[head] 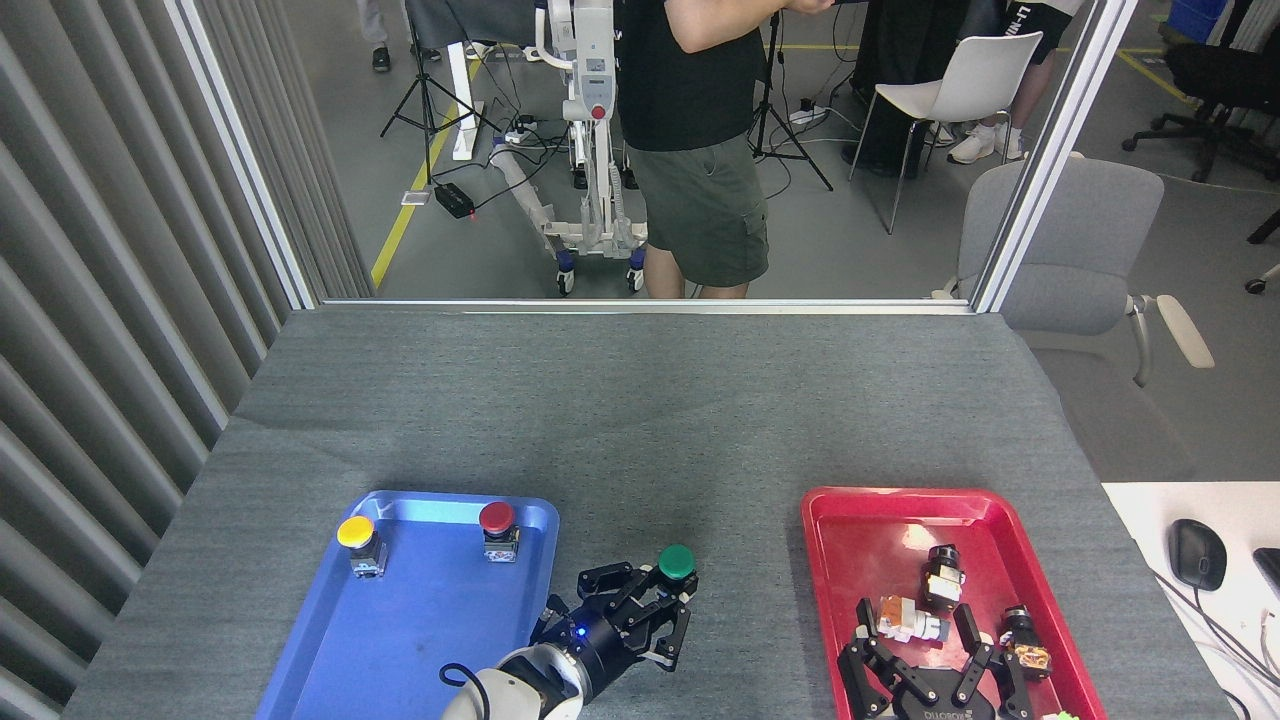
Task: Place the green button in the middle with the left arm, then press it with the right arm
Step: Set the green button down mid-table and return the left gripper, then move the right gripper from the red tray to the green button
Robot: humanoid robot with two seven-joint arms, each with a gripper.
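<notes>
The green button (pixel 677 563) is between the two trays, over the grey fabric middle (pixel 690 470) of the table, held at the tips of my left gripper (pixel 655 600). That black gripper comes in from the bottom with a blue light on its wrist, its fingers shut on the button's base. My right gripper (pixel 935 665) stays low over the red tray (pixel 850 510) at the bottom right, fingers spread open with nothing between them.
A blue tray (pixel 420 640) at the left holds a yellow button (pixel 356 533) and a red button (pixel 497 519). Small parts (pixel 940 577) lie in the red tray. A person (pixel 705 150) stands beyond the table's far edge. A mouse (pixel 1197 553) lies on a white desk at right.
</notes>
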